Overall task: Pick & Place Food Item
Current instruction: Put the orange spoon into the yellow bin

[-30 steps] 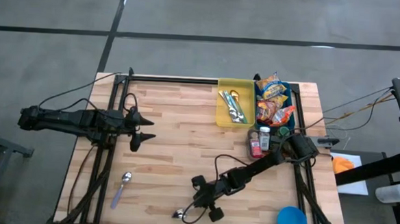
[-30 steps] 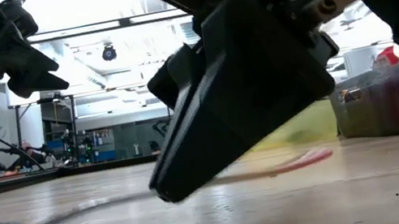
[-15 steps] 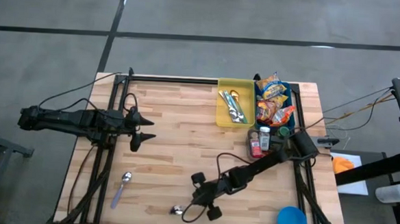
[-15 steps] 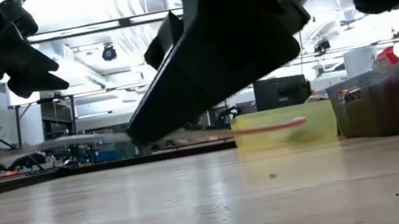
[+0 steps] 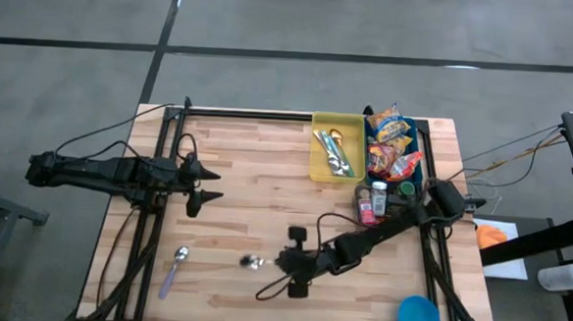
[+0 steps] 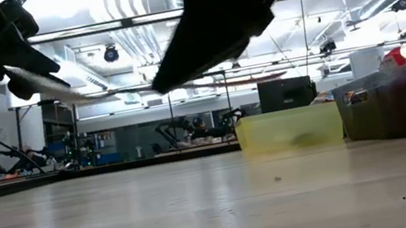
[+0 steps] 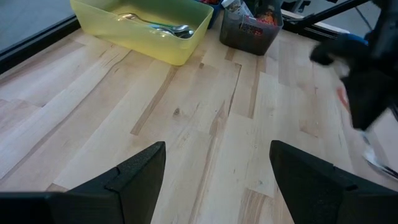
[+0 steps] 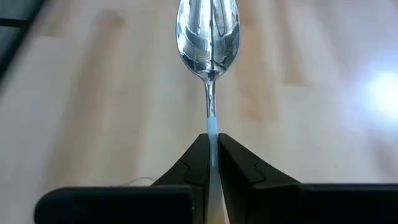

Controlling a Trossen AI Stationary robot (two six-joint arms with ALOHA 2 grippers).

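Note:
My right gripper is over the near middle of the table, shut on a metal spoon whose bowl points toward the table's left. The food items, several bright snack packs, lie in a blue bin at the far right, away from both grippers. My left gripper waits open above the table's left part, holding nothing. A second spoon with a pale blue handle lies flat on the table at the near left. My right gripper pinches the spoon's thin handle between its two fingers, a short way behind the bowl. The fingers come from the table's right, slanting down, and lie along the handle. The spoon sticks out past the fingertips, lifted clear of the table.
A yellow bin with cutlery stands at the far edge, next to the blue bin. A small dark box with bottles sits nearer, and a blue disc lies at the near right corner. Bare wood lies between the arms.
My right gripper has risen and gone toward the table's far edge, rolling its wrist, and stays shut on the spoon. The spoon, which lay on the table by the near edge, is now lifted clear and points toward the table's left.

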